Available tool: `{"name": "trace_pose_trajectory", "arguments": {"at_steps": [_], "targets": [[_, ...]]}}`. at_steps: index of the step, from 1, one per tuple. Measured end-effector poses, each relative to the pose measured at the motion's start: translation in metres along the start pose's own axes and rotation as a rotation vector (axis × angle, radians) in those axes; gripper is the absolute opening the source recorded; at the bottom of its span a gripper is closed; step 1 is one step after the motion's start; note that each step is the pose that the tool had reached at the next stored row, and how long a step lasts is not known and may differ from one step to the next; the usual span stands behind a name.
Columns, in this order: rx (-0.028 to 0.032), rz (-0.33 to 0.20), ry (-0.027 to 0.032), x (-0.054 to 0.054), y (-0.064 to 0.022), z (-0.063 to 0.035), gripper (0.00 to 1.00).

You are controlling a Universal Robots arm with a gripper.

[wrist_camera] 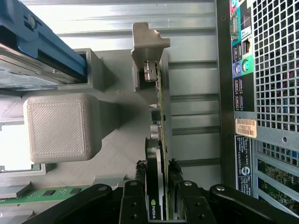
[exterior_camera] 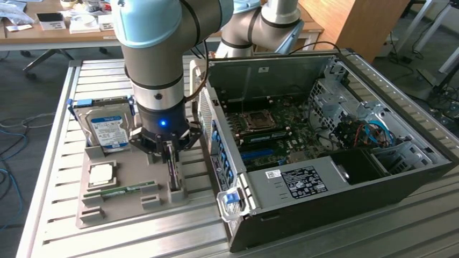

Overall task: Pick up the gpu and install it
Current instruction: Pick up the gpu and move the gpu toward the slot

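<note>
Both fingers [wrist_camera: 139, 169] of gripper [wrist_camera: 157, 165] against gpu [wrist_camera: 155, 140].

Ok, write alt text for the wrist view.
The gripper clamps the gpu, seen edge-on and standing in its gray holder. The computer case with its rear ports is beside it, the hard drive on the other side.

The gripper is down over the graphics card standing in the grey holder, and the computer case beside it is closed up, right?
Not quite. The computer case is open: the exterior view shows its motherboard. The rest holds: the gripper is down over the gpu standing in the grey holder.
</note>
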State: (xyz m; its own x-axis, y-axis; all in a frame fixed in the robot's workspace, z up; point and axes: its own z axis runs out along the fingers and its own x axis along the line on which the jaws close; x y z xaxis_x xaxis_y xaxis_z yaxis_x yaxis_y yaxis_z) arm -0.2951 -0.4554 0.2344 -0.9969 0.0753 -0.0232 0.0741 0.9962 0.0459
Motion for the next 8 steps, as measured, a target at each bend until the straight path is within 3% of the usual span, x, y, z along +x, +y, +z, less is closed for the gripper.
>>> {"name": "trace_pose_trajectory", "arguments": {"at_steps": [4,6,8], "targets": [[0.0000,0.000,0.0000,0.0000,0.0000,0.0000,0.33],[0.0001,0.000,0.0001,0.0000,0.0000,0.0000,0.27],[0.0001,0.000,0.0000,0.0000,0.0000,0.0000,0.27]]}}
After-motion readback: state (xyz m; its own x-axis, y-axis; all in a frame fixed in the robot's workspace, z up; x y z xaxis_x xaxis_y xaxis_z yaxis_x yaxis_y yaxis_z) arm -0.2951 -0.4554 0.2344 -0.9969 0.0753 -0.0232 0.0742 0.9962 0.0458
